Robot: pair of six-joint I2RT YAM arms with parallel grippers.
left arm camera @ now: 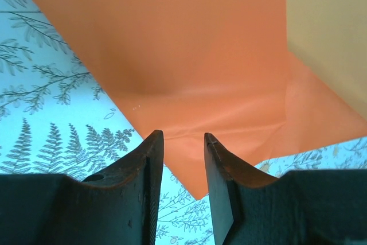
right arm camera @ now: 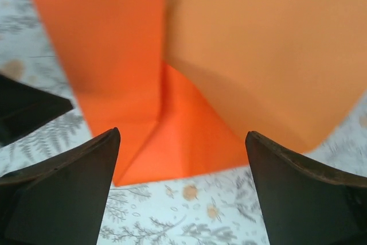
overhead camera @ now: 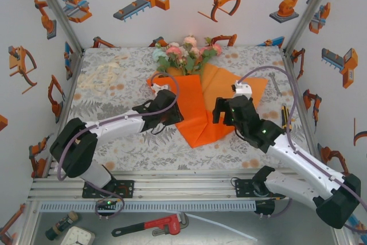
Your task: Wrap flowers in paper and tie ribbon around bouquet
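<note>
— Orange paper (overhead camera: 198, 113) lies folded on the cloth (overhead camera: 218, 156), flowers (overhead camera: 183, 53) at its far edge; jaws?
— Left gripper (left arm camera: 183, 135) narrowly parted over one paper corner, gripping nothing I see; right gripper (right arm camera: 182, 132) spread wide, empty.

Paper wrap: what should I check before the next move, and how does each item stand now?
1. Flowers at the far end of the paper, blooms sticking out: ok.
2. Paper closed around the flowers: not ok, its right side lies spread open.
3. Left gripper empty, jaws narrowly apart: ok.
4. Right gripper open wide, empty: ok.
5. Ribbon loose on the cloth, far left, apart from the paper: ok.
</note>
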